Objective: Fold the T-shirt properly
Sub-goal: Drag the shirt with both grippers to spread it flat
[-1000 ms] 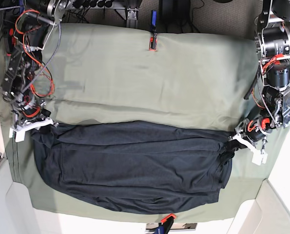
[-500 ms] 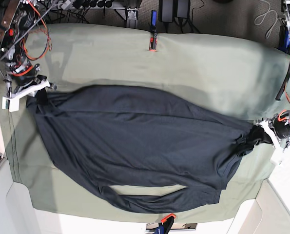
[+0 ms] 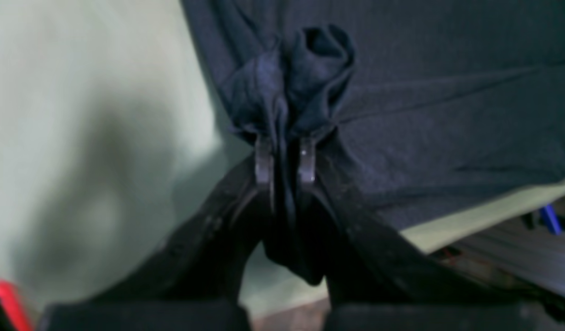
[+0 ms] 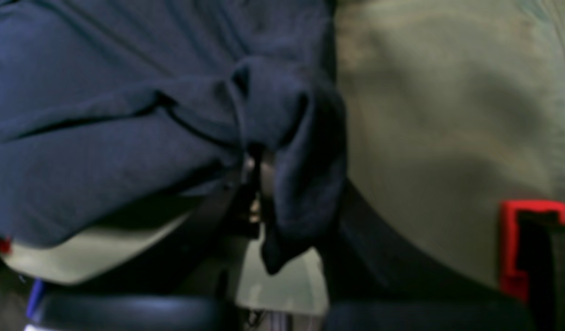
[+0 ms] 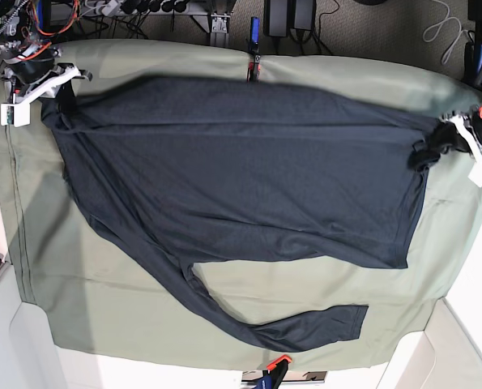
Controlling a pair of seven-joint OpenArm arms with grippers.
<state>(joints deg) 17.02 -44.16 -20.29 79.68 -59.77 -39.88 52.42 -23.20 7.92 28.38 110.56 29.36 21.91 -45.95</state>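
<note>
T-shirt [image 5: 241, 170] soft, limp (likely sags); left gripper [image 3: 285, 154] and right gripper [image 4: 255, 172] pinch bunched far corners, jaws nearly shut.

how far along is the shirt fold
Early. Done: the T-shirt is opened across the green cloth. In hand: the left gripper and right gripper each pinch a bunched corner. Left: one sleeve trails loose; no folds made yet.

Left tool [image 3: 285, 158], seemingly pinching T-shirt [image 3: 448, 115]
</note>
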